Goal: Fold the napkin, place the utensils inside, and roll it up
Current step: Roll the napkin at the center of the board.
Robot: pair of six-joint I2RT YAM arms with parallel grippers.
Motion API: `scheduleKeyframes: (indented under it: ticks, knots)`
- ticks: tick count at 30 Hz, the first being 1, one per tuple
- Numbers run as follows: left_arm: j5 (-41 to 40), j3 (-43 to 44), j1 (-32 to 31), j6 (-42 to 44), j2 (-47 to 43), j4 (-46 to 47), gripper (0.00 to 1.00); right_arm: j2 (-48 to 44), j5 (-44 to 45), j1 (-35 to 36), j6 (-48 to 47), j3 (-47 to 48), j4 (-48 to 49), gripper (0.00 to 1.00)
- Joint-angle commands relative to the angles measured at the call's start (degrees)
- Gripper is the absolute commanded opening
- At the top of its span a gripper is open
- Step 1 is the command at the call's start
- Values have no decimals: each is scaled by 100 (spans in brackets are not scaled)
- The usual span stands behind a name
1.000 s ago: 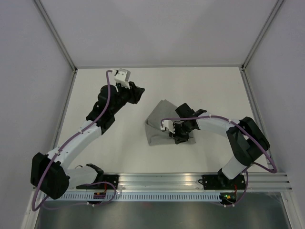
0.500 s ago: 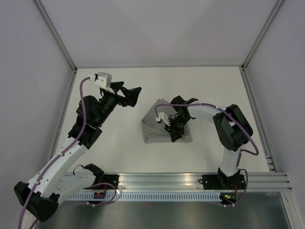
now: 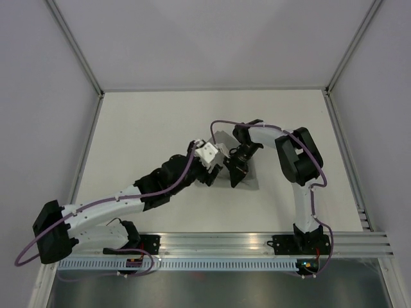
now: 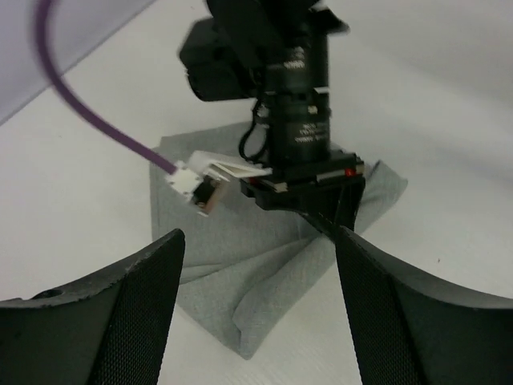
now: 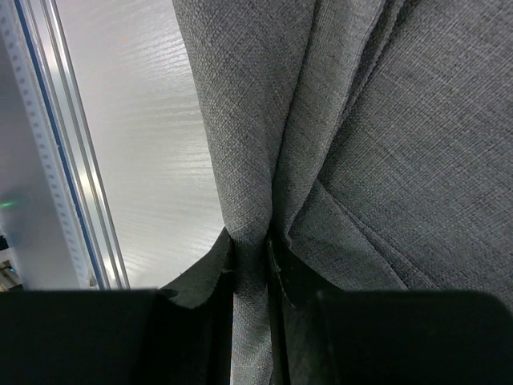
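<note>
The grey napkin (image 3: 250,178) lies bunched and folded at the table's middle. My right gripper (image 3: 232,181) points down on its near part and is shut on a raised fold of the cloth, seen close up in the right wrist view (image 5: 252,257). My left gripper (image 3: 216,169) is open and empty, well above the table just left of the napkin. In the left wrist view, its fingers (image 4: 120,321) frame the napkin's near corner (image 4: 240,321), with the right gripper (image 4: 325,212) pinching cloth beyond. The fork is out of view.
The aluminium rail (image 3: 257,242) runs along the near edge, also seen in the right wrist view (image 5: 48,120). Enclosure walls stand left, right and at the back. The two arms are close together over the napkin.
My left arm swung from the far left of the table down towards the napkin's left edge. My right gripper turned and shifted slightly left, keeping its pinch; the napkin is more bunched.
</note>
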Motion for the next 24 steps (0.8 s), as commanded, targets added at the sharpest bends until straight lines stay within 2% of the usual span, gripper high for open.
scheduleKeyframes:
  ticks: [1, 5, 13, 24]
  knots:
    - [-416, 1, -424, 918, 756, 106, 79, 523, 931, -84, -501, 176, 263, 2]
    - [-821, 98, -828, 1209, 1662, 202, 76, 751, 1001, -93, -493, 413, 140, 2]
    - [-839, 169, -934, 2299, 2857, 695, 77, 1243, 1054, -242, -642, 1020, -440, 3]
    - [-628, 335, -1013, 2817, 3606, 1213, 77, 1428, 984, -251, -625, 1240, -642, 3]
